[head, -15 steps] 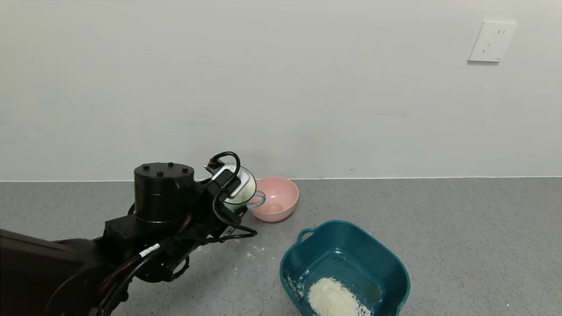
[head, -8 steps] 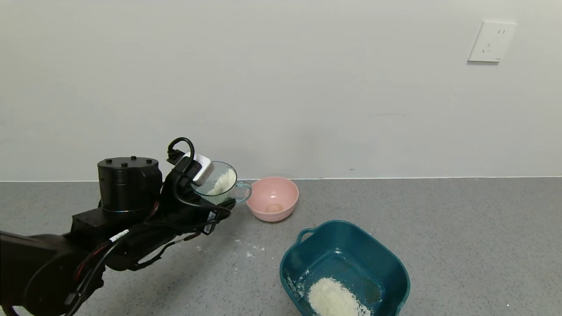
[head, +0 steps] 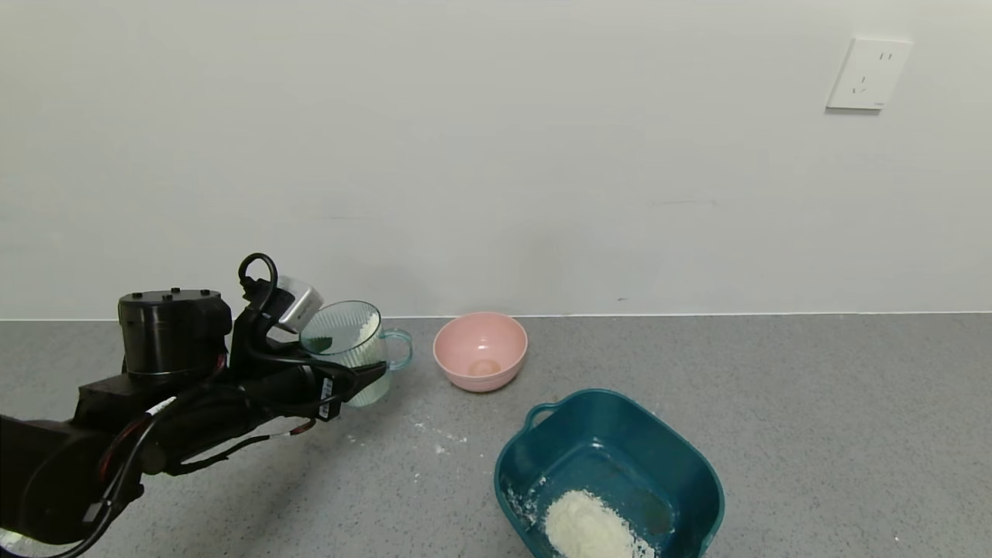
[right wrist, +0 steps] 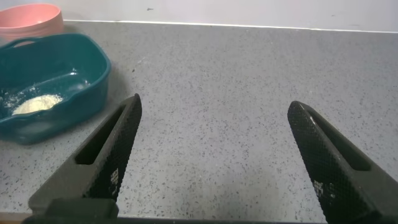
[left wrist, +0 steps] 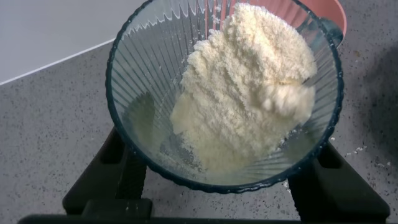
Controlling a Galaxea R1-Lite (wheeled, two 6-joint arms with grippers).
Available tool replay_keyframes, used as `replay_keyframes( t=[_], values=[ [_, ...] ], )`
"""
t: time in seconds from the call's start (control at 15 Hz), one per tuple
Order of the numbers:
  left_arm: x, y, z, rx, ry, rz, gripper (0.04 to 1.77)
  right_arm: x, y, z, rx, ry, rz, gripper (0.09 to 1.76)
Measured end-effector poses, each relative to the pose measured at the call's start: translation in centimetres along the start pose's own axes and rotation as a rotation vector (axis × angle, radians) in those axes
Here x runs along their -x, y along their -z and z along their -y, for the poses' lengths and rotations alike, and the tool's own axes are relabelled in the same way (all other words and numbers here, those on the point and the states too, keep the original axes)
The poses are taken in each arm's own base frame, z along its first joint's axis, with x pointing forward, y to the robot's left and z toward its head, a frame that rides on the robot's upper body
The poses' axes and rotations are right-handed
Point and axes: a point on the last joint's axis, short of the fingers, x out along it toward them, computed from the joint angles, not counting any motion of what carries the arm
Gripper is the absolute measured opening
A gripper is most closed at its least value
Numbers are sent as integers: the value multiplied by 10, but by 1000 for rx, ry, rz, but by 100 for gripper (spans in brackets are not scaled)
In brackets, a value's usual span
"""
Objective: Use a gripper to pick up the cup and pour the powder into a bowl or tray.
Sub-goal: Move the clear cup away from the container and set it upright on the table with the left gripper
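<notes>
Cup (head: 350,350), clenched in my left gripper's (head: 341,380) fingers, must stay level until set down on the counter; right gripper's (right wrist: 211,155) fingers spread.

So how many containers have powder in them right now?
2. The cup, held in the left claw at the counter's left, and the teal tub near the front. The pink bowl shows no white powder.

left gripper (head: 353,380) (holding cup (head: 350,350)) moved left
</notes>
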Motion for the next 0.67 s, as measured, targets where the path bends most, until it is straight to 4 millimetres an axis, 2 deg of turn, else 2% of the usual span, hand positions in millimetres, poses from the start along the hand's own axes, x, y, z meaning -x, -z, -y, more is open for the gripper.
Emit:
replay_keyframes(
  t=[0.4, 0.67],
  values=[
    [-24, 3, -17, 78, -25, -9, 127, 0, 0, 0, 0, 0, 0, 171],
    [-46, 7, -28, 105, -63, 72, 127, 0, 0, 0, 0, -1, 0, 171]
  ],
)
